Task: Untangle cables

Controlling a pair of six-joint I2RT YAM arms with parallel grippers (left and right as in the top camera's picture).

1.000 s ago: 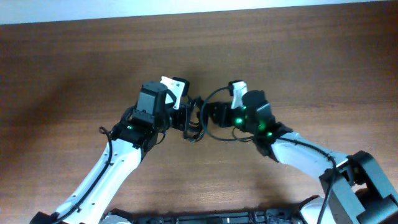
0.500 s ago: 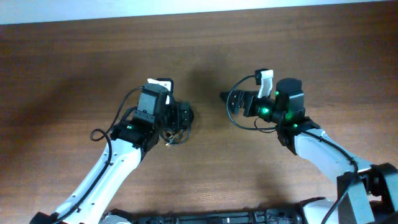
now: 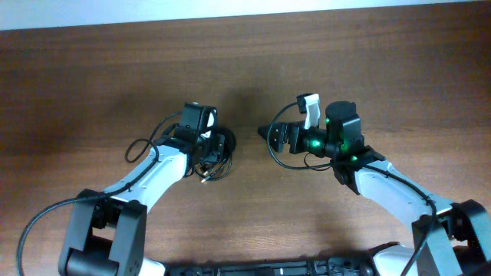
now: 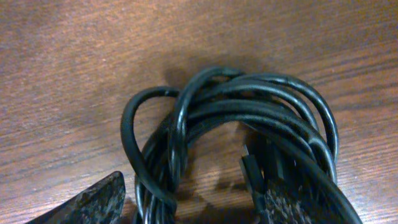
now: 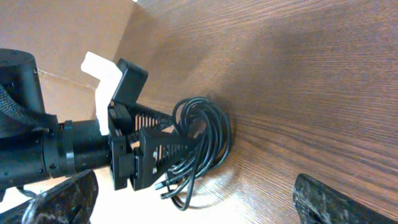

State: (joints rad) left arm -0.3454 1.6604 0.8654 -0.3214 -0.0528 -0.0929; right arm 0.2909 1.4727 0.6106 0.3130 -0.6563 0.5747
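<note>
Overhead: cables [image 3: 217, 159] well inside table edge [image 3: 245, 22].

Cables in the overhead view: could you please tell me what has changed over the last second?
The end effectors, together mid-table before, drew apart. The right end effector opened and is empty. The cables travelled left with the left end effector, which now straddles the bundle. The table stayed unchanged.

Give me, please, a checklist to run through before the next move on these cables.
1. Right gripper open and empty: ok.
2. Left gripper holding the cables: cannot tell; the coil sits between its parted fingers.
3. Cables separated: not ok, one tangled coil.
4. A plug end in view to grab: ok.
5. Coil visible in both wrist views: ok.
</note>
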